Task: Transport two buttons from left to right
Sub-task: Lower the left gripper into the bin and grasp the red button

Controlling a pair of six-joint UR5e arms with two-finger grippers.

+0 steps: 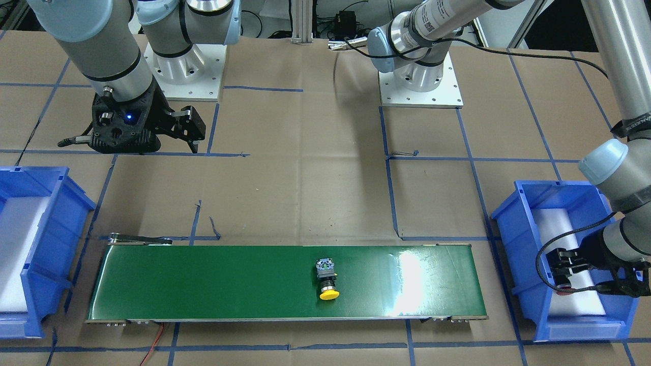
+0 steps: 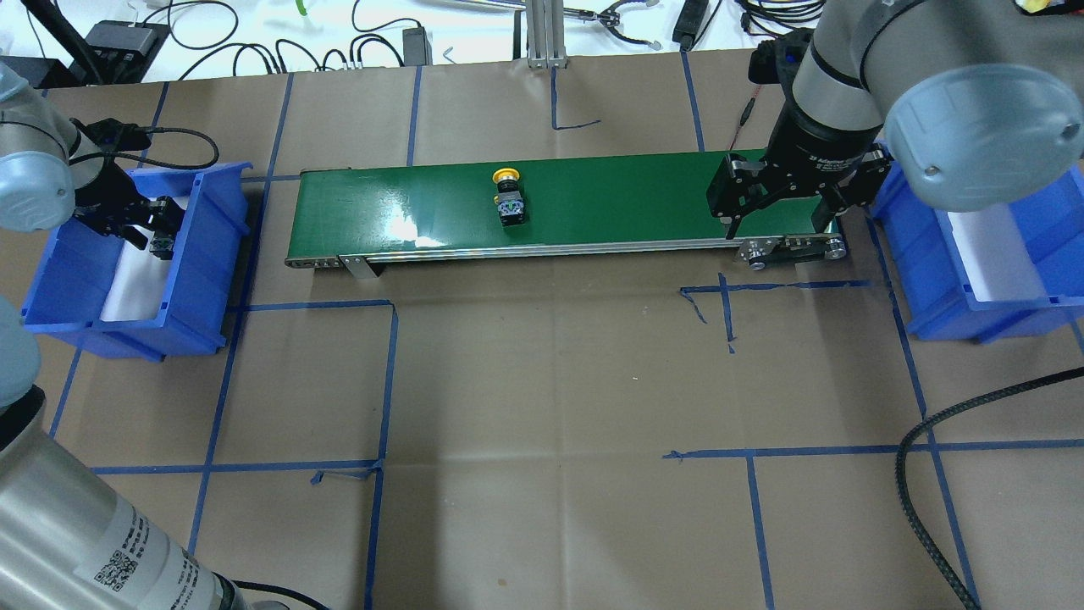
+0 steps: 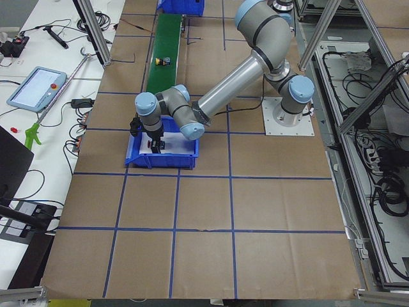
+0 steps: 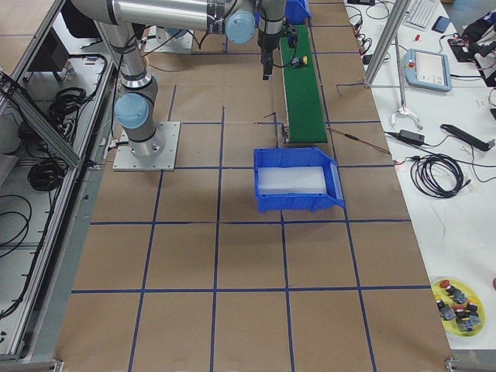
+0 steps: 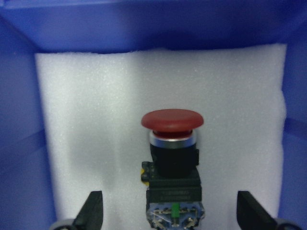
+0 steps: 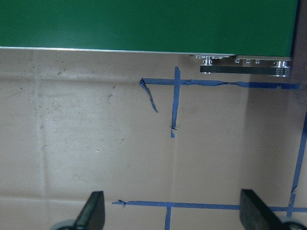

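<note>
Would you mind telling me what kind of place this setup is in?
Probably a robotics lab or test cell: a taped-grid table, a small green conveyor between blue bins, and a teach pendant nearby.

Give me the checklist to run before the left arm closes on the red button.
1. Left end effector open: ok, fingers wide apart.
2. Red button centred between the fingers: ok in the left wrist view. It lies on the foam in the left bin.
3. Fingers low enough to grip the body: cannot tell.
4. Yellow button out of the way: ok, it lies on its side about midway along the belt.
5. Right end effector open and holding nothing: ok, near the belt's right end.
6. Right bin in place: ok, past the belt's right end.
</note>
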